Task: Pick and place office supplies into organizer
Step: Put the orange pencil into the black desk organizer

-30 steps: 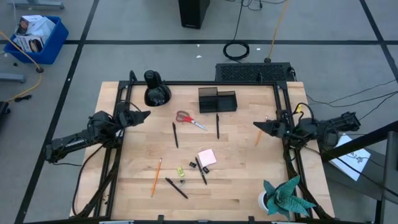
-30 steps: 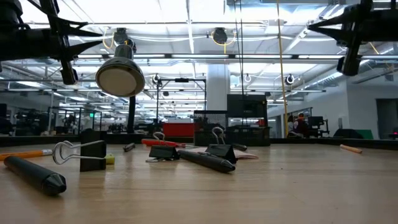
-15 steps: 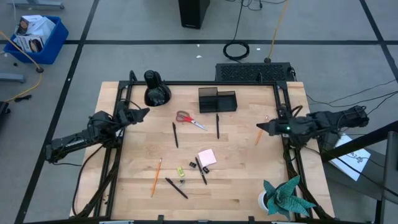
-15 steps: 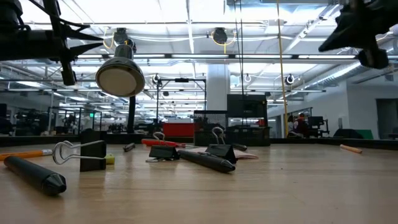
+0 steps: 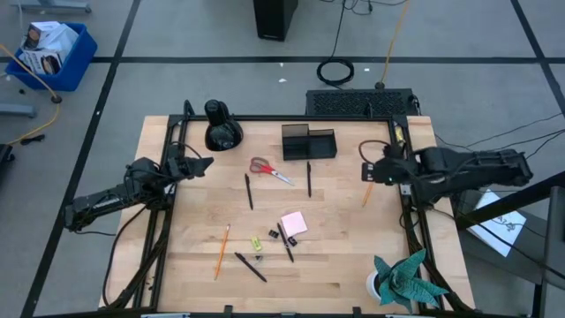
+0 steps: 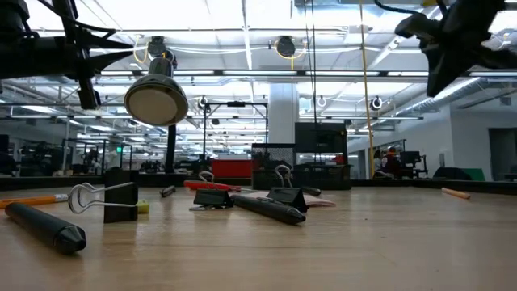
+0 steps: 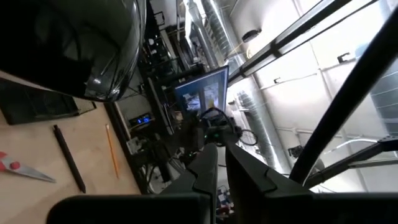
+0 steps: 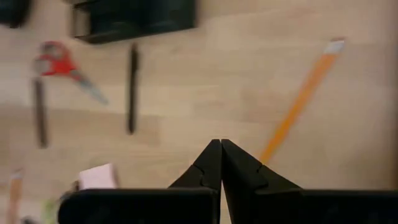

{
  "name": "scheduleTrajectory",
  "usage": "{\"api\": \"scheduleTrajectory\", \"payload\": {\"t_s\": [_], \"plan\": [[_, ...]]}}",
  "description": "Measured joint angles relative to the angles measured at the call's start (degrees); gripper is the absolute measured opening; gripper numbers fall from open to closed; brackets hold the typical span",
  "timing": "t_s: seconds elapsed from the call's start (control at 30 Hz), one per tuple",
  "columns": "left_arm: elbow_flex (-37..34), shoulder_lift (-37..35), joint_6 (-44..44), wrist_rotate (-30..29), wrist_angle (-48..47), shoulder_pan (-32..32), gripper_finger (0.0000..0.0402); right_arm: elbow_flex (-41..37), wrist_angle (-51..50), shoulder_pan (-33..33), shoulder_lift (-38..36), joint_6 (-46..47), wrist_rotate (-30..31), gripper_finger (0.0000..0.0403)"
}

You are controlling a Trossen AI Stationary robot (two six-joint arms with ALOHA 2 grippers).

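Nothing looks put away yet, as far as I can judge: every supply I can see lies loose on the tabletop (image 5: pixel 353 265), and the organizer (image 5: pixel 309 141) at the 12 o'clock edge shows nothing inside from above. All the picking is left.

My right gripper (image 5: pixel 365 170) hangs above the 3 o'clock side of the tabletop, jaws closed and holding nothing. Below it, just toward 6 o'clock, lies the orange pencil (image 5: pixel 367 192), the supply I would judge handiest for this arm. Its long axis runs close to the 12–6 line, leaning slightly toward 1 o'clock at the far end. In my right wrist view the light-tipped end shows farthest from me, though I cannot tell whether that is point or eraser.

My left gripper (image 5: pixel 205 163) waits over the 9 o'clock edge, jaws nearly shut on nothing.

The red-handled scissors (image 5: pixel 269 170) lie just toward 6 o'clock from the organizer, handles toward 9 o'clock, blades toward 4 o'clock. One black pen (image 5: pixel 309 178) lies beside them, nearly on the 12–6 line; another pen (image 5: pixel 249 191) sits farther toward 9 o'clock. The pink sticky pad (image 5: pixel 294 222), and binder clips (image 6: pixel 214 197) cluster near the middle, a little toward 6 o'clock; a second pencil (image 5: pixel 222 250) lies apart, toward 8 o'clock.
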Motion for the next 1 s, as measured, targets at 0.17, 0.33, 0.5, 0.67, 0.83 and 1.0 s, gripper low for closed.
{"api": "scheduleTrajectory", "payload": {"t_s": [0.17,0.33,0.5,0.67,0.83,1.0], "plan": [[0.0,0.0,-0.1,2.8,0.0,0.0,0.0035,6.1,-7.4,-5.1,5.3,-5.7,-1.5,0.0],[0.0,0.0,0.3,3.1,0.0,0.0,0.0035,3.9,1.8,-7.5,6.0,-12.4,-0.9,0.0],[0.0,0.0,-0.4,3.2,0.0,0.0,0.0035,-1.5,1.1,-11.3,6.4,-7.4,-0.6,0.0002],[0.0,0.0,-0.7,3.5,0.6,0.0,0.0035,-8.7,9.6,-15.0,6.6,-5.4,-6.4,0.0055],[0.0,0.0,-0.8,3.9,0.7,0.0,0.0035,-12.6,13.2,-18.7,6.6,-5.3,-6.7,0.0148],[0.0,0.0,-0.6,4.7,0.7,0.0,0.0035,-13.8,11.2,-22.7,6.6,-7.0,-7.7,0.0205]]}}
